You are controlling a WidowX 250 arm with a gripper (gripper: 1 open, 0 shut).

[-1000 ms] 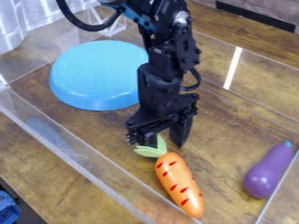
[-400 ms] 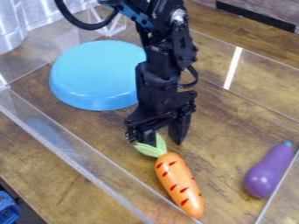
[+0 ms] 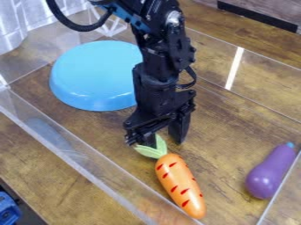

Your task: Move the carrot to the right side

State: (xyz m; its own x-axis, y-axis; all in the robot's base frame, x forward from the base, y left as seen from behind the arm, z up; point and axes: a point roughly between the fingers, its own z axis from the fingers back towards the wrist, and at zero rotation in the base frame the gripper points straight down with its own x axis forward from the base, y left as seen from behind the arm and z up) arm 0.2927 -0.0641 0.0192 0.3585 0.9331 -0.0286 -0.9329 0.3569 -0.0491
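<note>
While the black pincer (image 3: 156, 134) hangs with its fingers spread apart and nothing between them, the carrot (image 3: 180, 183) lies on the wooden table (image 3: 83, 123) just below it, its yellow-green leafy tip pointing up toward the fingertips and its orange, red-striped body running down toward the near edge. The pincer's tips sit right at the leafy end; whether they touch it I cannot tell. A blue plate (image 3: 91, 76) rests upside down behind and to the left of the arm. A purple eggplant (image 3: 270, 170) lies well apart from the carrot, near the right edge. Clear plastic walls (image 3: 70, 156) enclose the work area.
</note>
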